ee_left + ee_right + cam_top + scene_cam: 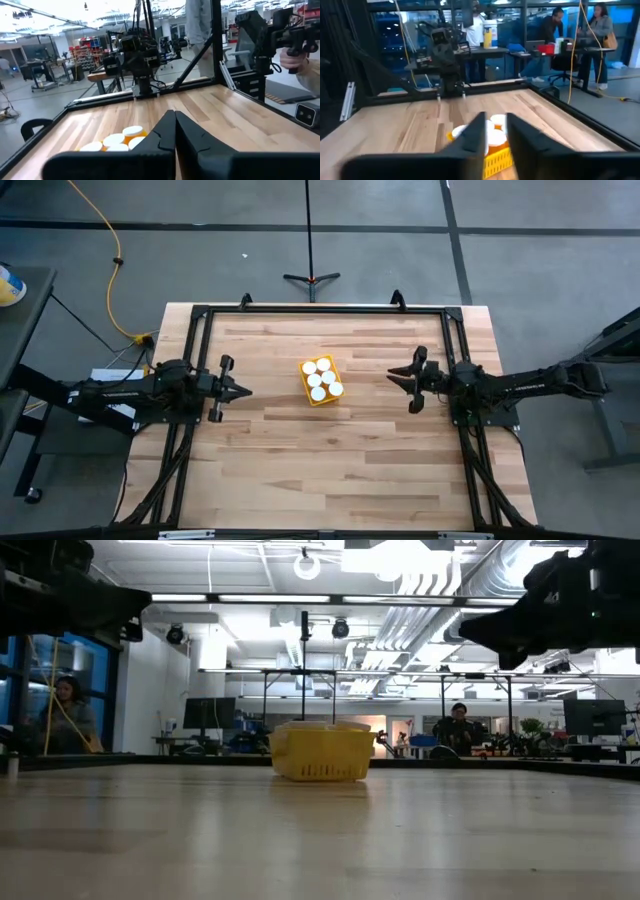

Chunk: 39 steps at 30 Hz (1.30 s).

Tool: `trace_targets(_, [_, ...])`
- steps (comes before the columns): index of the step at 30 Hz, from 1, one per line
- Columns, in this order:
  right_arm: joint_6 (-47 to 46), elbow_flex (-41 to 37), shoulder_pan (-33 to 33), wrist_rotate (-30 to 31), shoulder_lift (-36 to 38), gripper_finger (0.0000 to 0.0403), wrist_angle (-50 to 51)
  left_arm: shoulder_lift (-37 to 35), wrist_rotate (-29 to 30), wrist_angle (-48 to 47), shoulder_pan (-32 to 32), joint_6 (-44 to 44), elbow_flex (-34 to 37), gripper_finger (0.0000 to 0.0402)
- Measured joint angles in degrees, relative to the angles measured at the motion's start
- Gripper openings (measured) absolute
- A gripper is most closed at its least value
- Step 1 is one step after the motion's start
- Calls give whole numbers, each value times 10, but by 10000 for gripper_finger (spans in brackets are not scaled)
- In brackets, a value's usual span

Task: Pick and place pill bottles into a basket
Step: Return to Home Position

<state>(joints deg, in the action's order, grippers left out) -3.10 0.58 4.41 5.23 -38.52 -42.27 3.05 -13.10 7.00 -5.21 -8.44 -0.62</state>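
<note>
All six bottles [317, 380] stood in the basket [320, 762] at mid-desk [330, 470]. The left gripper [246, 390], jaws clenched on nothing, and the right gripper [394, 376], jaws slightly parted and empty, flanked it, well apart. Only homing seemed left: each arm needed to fold back clear of the basket.

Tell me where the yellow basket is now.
In the high view the basket sits on the table, roughly midway between the left pincer and the right pincer, with the pill bottles inside.

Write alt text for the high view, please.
A yellow basket holding white-capped pill bottles sits near the middle of a wooden table. The left gripper and right gripper point at it from either side, not touching it.
</note>
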Motion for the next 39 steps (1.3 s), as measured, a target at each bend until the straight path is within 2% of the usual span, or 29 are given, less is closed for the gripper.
trace_targets(2, [-3, 0, 12, -16, 0, 28, 7, 0, 1, -4, 0, 9, 0, 50])
trace_targets(4, [6, 0, 16, -31, 0, 11, 16, 0, 6, -12, 0, 12, 0, 51])
trace_targets(8, [12, 0, 0, -3, 12, 16, 15, 0, 12, -34, 0, 17, 0, 22])
trace_targets(11, [23, 1, -28, 26, 44, 3, 25, -2, 25, -33, 0, 26, 0, 22])
trace_targets(15, [3, 1, -82, 71, 99, 2, 99, -15, 38, -36, 0, 43, 0, 39])
trace_targets(19, [3, 1, -153, 151, 158, 1, 152, -27, 34, -51, 0, 53, 0, 23])
trace_targets(24, [27, 2, -244, 256, 241, 1, 196, -26, 31, -60, 0, 53, -6, 23])
trace_targets(32, [59, 0, -345, 343, 318, 0, 295, -26, 10, -65, 0, 53, -6, 23])
trace_targets(35, [71, 0, -359, 351, 325, 0, 305, -26, 8, -65, 0, 41, -6, 23])
trace_targets(39, [85, 0, -355, 319, 326, 0, 300, -26, 11, -65, 0, 39, -6, 23])
